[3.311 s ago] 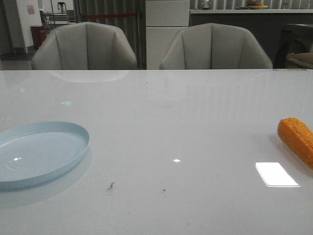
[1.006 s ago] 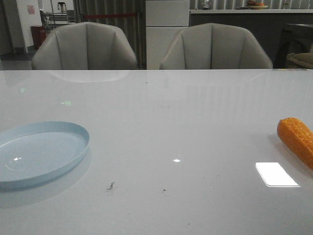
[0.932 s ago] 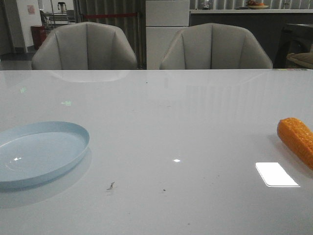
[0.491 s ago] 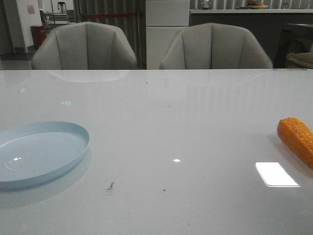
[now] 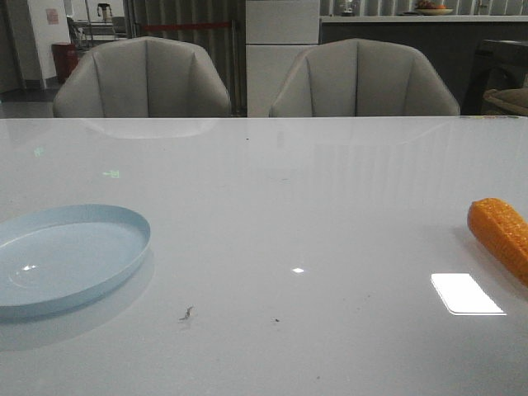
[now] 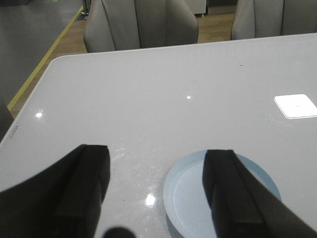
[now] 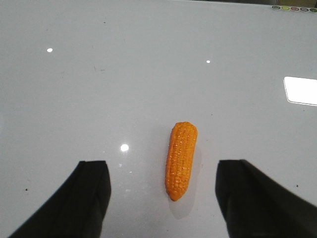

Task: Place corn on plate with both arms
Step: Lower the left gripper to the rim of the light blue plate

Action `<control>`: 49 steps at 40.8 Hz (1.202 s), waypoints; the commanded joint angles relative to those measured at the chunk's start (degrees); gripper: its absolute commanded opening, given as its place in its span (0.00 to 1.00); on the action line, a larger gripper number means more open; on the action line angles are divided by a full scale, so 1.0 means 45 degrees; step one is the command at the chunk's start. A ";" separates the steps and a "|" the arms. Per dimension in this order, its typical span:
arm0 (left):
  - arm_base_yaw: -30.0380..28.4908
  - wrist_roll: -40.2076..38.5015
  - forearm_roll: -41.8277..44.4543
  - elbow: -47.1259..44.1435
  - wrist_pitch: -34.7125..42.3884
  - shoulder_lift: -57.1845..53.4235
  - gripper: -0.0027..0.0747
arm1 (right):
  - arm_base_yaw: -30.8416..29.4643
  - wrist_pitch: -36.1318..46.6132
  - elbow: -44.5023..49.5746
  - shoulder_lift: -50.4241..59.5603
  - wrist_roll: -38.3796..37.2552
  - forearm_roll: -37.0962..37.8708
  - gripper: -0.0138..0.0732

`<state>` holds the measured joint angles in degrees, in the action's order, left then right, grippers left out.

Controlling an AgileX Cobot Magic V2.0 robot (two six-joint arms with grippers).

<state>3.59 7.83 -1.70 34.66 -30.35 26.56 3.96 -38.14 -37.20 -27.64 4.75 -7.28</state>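
Desk [image 5: 297, 206]: plate [image 5: 66, 257] lower left of front frame, empty. Corn [image 7: 181, 159] lies flat at far right edge, untouched. Right end effector [image 7: 161, 198] open above it, left end effector [image 6: 156, 193] open over plate. Close across the cob's middle. Long axis runs near-vertical in right wrist frame.

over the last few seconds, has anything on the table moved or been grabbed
Nothing has visibly changed in the front view. The corn lies in the same spot at the table's right edge, untouched, and the plate sits where it was on the left with nothing on it. No arm has entered the front view. Now the left gripper hangs open above the plate and the right gripper open above the corn.
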 commanded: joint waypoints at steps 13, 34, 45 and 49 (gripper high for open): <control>0.0010 -0.0163 -0.0129 0.2315 -0.1836 0.2252 0.65 | -0.0060 -0.2102 -0.2288 -0.1615 0.0224 0.0008 0.81; 0.0010 -0.0163 -0.0129 0.7635 -0.5381 0.9359 0.65 | -0.0060 -0.3229 -0.5369 -0.6403 -0.0362 0.0008 0.81; 0.0010 -0.0163 -0.0129 0.7856 -0.5361 1.1822 0.65 | -0.0060 -0.3059 -0.5357 -0.9853 -0.0362 0.0008 0.81; 0.0010 -0.0163 -0.0104 0.7856 -0.5068 1.2339 0.65 | -0.0060 -0.2831 -0.5357 -1.0915 -0.0362 -0.0092 0.81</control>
<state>3.59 7.83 -1.70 68.01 -56.39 82.15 3.96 -53.98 -59.34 -74.53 3.28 -7.26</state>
